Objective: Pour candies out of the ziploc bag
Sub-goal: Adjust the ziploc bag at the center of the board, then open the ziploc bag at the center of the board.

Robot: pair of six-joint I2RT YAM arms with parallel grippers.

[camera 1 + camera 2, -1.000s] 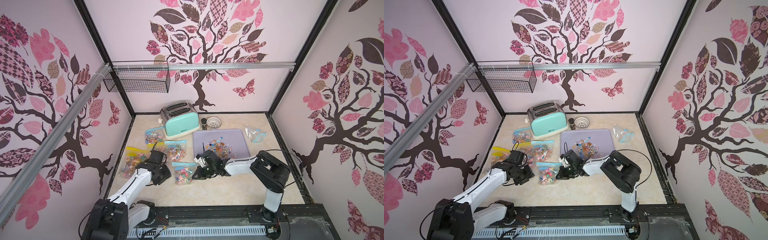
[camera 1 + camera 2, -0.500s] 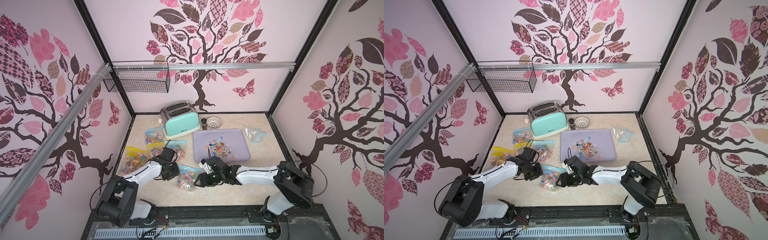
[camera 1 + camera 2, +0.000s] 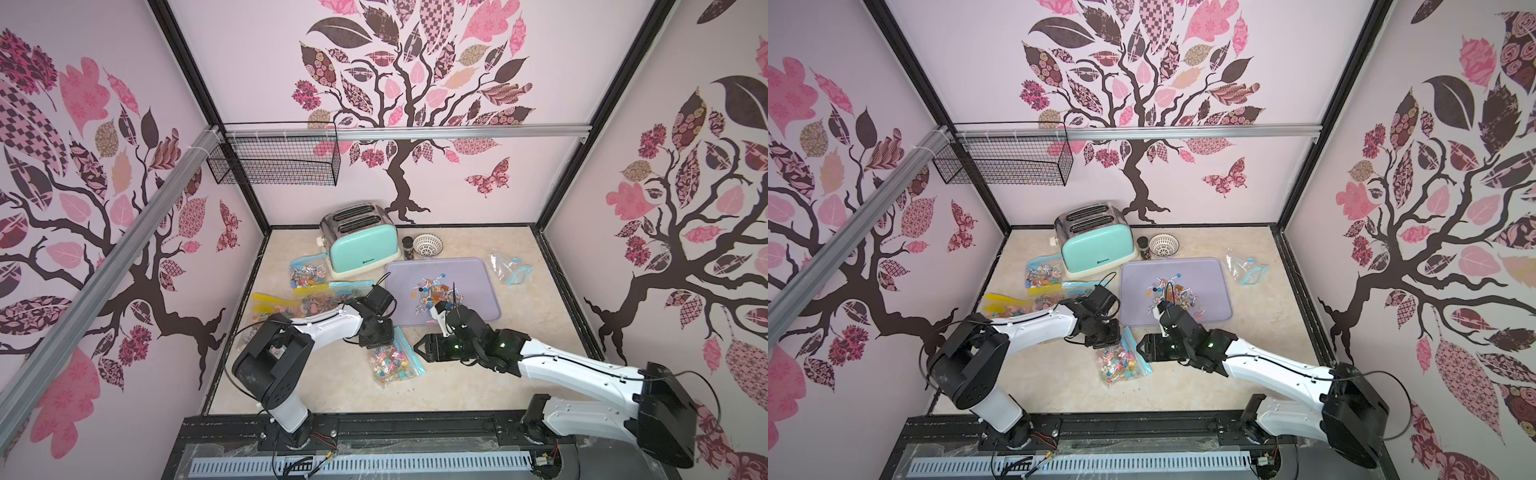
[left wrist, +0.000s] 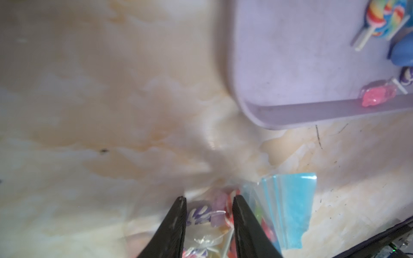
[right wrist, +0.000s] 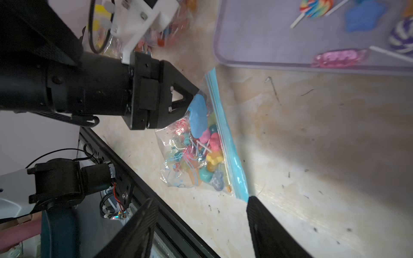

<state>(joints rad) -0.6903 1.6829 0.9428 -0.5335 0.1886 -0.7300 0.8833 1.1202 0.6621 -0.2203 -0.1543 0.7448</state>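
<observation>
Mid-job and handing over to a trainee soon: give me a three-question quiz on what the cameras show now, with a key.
1. True or false: the right gripper has its jaws shut on the blue zip strip of the front-most clear plastic bag of coloured candies.
2. The loose multicoloured lollipops and sweets lie on: A) the lilac rectangular plastic tray; B) the black wire wall basket; C) the mint-green metal toaster.
3. Which gripper, if either, pinches that bag's corner?
Key: 1 false, its jaws stand open, holding nothing; 2 A; 3 neither gripper.
</observation>
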